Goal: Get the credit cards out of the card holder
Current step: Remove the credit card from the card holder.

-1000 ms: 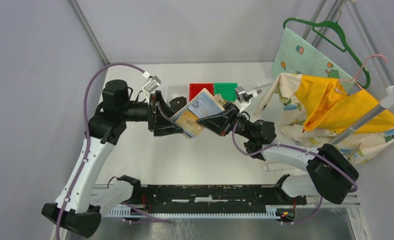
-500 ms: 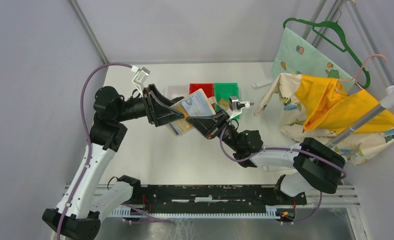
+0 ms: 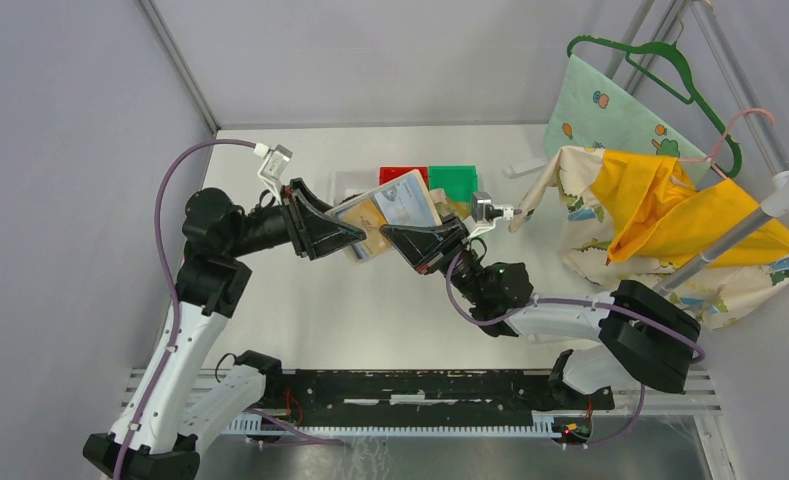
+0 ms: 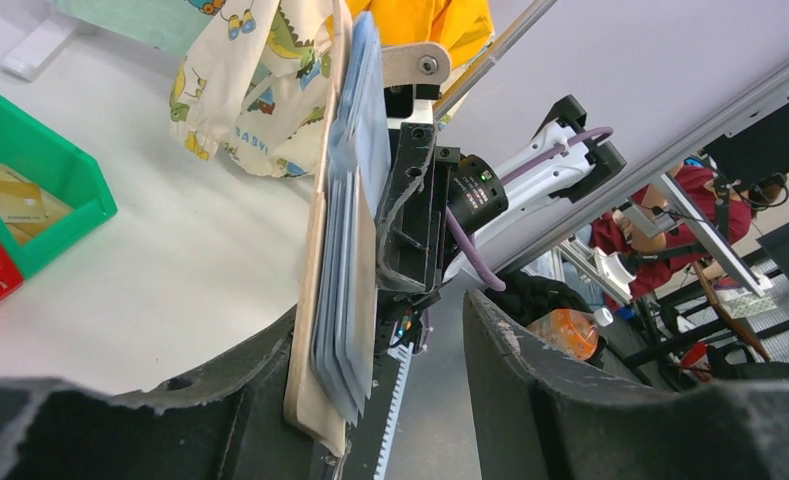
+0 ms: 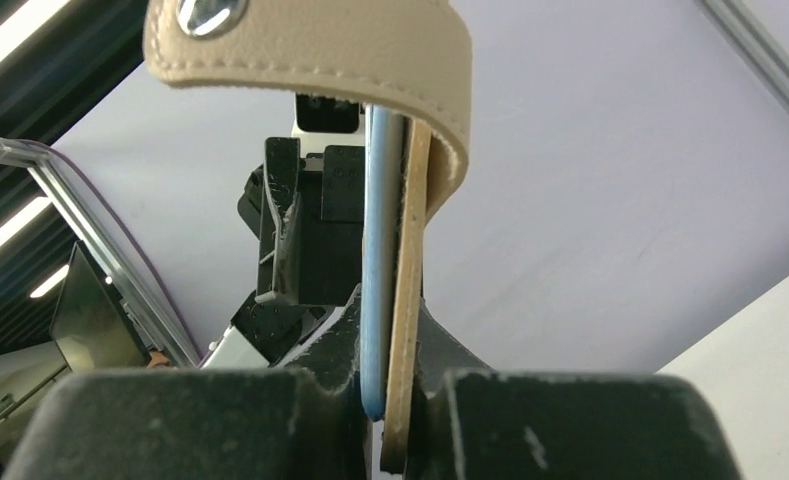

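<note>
Two arms meet mid-air above the surface (image 3: 300, 300) with the card holder (image 3: 388, 208) between them, clear of the surface and just in front of the bins. Right gripper (image 3: 398, 236): jaws pinched tight on the holder's beige cover plus a blue sleeve edge, with the snap tab looping over the top in its wrist view. Left gripper (image 3: 355, 236): jaws part open, straddling the opposite end of the sleeve stack. The stack sits close against one finger with a visible gap to the other, so I read it as not gripping. Holder stands on edge, long axis running from left jaws to right jaws, so left arm is the one placed to take the holder. Credit cards (image 3: 406, 202) are in the sleeves: a blue-grey face and a gold-tan one show from above. Green bin (image 4: 70, 195) holds a gold-tan card (image 4: 5, 195). Red bin (image 3: 395, 176) contents are hidden behind the holder. Next move likely has the left jaws close on the holder with its stack, and the right jaws let go.
</note>
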Available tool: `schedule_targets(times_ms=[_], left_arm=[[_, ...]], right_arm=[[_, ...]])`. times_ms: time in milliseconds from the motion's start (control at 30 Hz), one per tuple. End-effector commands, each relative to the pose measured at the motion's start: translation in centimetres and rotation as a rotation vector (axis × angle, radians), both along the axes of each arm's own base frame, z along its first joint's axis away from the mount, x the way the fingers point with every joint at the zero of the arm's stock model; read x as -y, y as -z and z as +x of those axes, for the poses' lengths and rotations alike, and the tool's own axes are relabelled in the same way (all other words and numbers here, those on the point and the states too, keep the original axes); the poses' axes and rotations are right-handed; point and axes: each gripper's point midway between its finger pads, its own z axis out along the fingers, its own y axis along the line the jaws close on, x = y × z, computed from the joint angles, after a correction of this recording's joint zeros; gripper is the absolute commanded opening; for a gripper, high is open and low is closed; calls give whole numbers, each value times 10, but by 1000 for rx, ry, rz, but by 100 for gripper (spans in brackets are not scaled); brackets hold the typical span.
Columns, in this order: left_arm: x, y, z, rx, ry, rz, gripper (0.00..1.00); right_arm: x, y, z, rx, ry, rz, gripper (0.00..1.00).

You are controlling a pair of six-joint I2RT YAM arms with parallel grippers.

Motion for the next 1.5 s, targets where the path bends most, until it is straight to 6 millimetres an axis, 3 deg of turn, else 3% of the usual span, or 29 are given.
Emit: schedule_targets(times_ms=[0, 367, 567, 733, 767, 867, 900, 967, 1000, 1033, 1067, 1100, 1267, 1367, 1467], left_arm=[[0, -11, -17, -16, 53, -28, 55], [4, -1, -10, -94, 55, -51, 23], [5, 7, -2, -128, 40, -55, 25], [6, 11, -2, -142, 48, -54, 38], [6, 12, -2, -140, 49, -52, 37], [6, 18, -5, -129, 70, -42, 22], [5, 19, -5, -120, 66, -33, 15], [4, 23, 2, -98, 30, 15, 3], [2, 26, 10, -102, -18, 53, 2], [-1, 31, 18, -100, -51, 96, 2], [-2, 35, 23, -92, -65, 138, 2], [-5, 40, 29, -83, -77, 189, 2], [-19, 67, 51, -85, -97, 377, 2], [-30, 80, 58, -82, -95, 475, 2], [-38, 82, 66, -73, -98, 513, 2]], right_arm=[[96, -93, -25, 190, 138, 449, 0], [80, -95, -23, 177, 94, 455, 0], [73, -96, -22, 169, 85, 460, 0], [70, -95, -21, 168, 92, 454, 0], [70, -95, -21, 168, 94, 453, 0], [70, -95, -21, 169, 93, 452, 0], [71, -94, -21, 166, 95, 453, 5], [76, -90, -20, 141, 103, 454, 28], [80, -86, -20, 131, 111, 447, 42], [82, -80, -18, 116, 120, 427, 62], [79, -70, -14, 83, 120, 379, 89], [75, -58, -9, 41, 107, 324, 98], [55, 30, 11, -105, 85, -104, 98], [74, 92, 21, -242, 143, -273, 98], [101, 119, 15, -220, 213, -378, 98]])
